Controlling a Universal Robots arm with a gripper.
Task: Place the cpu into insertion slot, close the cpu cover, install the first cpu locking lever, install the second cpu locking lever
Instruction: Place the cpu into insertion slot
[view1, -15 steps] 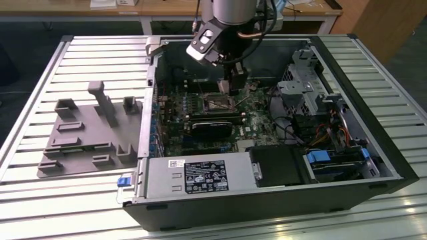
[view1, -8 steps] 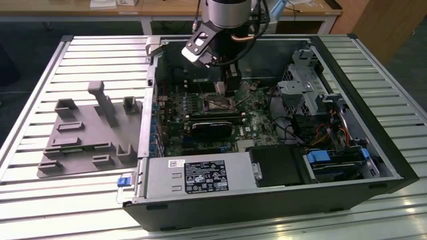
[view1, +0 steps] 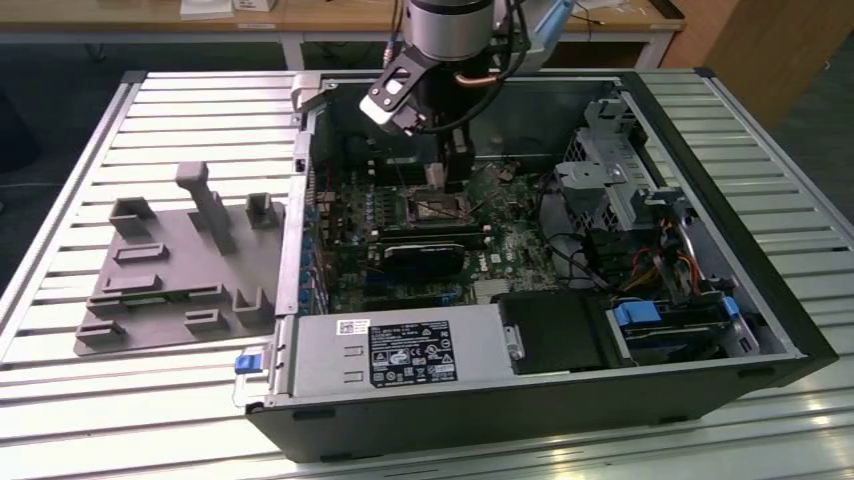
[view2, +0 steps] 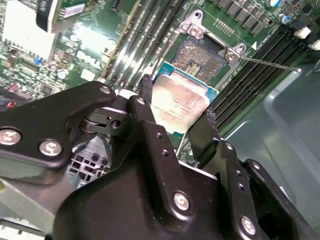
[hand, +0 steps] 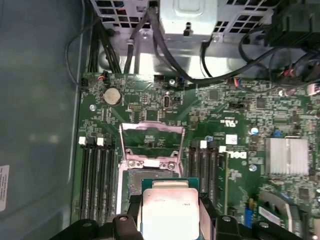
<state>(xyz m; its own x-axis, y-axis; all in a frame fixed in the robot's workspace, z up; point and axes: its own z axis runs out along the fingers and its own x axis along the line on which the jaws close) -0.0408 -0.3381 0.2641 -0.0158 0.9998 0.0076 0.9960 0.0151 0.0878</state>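
Two fingers (view2: 144, 92) of the hand (view2: 177, 101) are clamped on opposite edges of the cpu (view2: 181, 97), which is held flat with its pale face up. The insertion slot (view2: 202, 57) lies just beyond the chip's far edge, uncovered. The cpu cover (hand: 152, 142) stands raised behind it. The chip's underside is hidden. Its edges appear roughly square to the socket, though this is hard to judge.

- cpu (view2: 180, 102): silvery square face, green edge; I hold it lifted, just short of the socket.
- insertion slot (view2: 202, 55): dark centre, uncovered.
- cpu cover (hand: 151, 163): silver frame, swung open.
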